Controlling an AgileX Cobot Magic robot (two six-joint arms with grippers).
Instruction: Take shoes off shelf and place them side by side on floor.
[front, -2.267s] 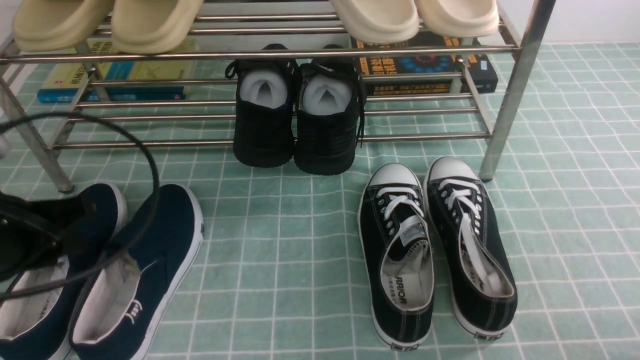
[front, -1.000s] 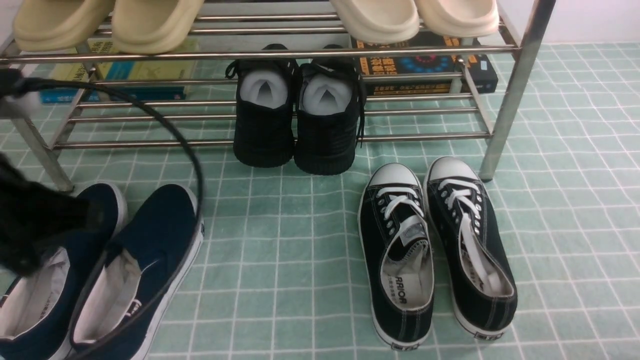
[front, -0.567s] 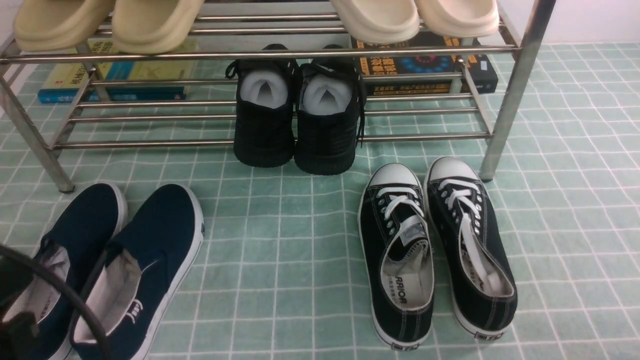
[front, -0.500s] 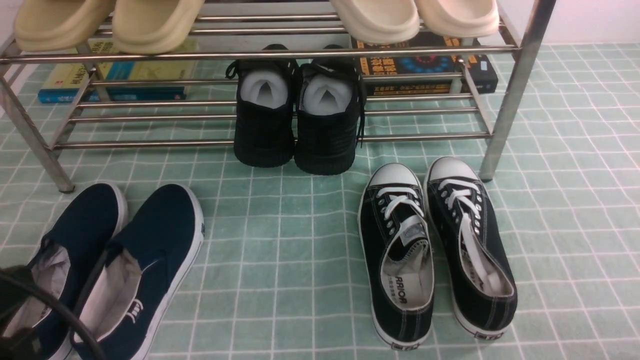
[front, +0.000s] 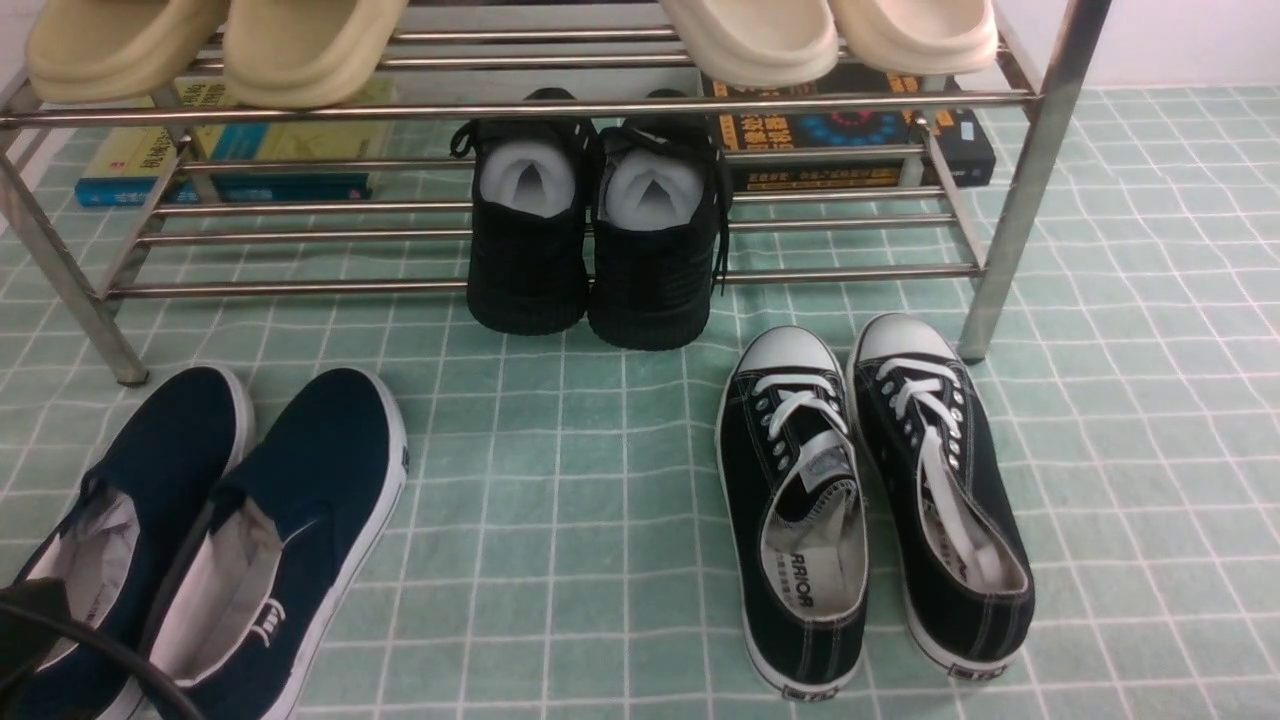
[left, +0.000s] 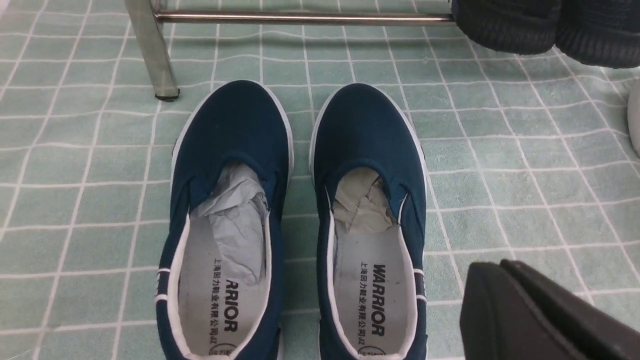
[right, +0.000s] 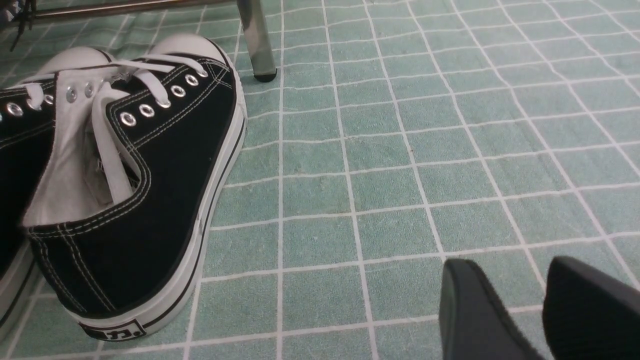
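- Shoes (front: 200, 540) sit side by side on the floor (front: 560, 500), toes toward the shelf (front: 520, 105), just in front of its left front leg.
- Left gripper (left: 542, 315), which hung over the pair a second ago, has drawn back to the floor's near left corner; its jaws are pressed together on nothing.
- Right gripper (right: 542, 310) rests with jaws apart, empty, beside the black lace-up sneakers (front: 870, 500).
- Judgement: placement looks finished; only the arm's retreat remains.
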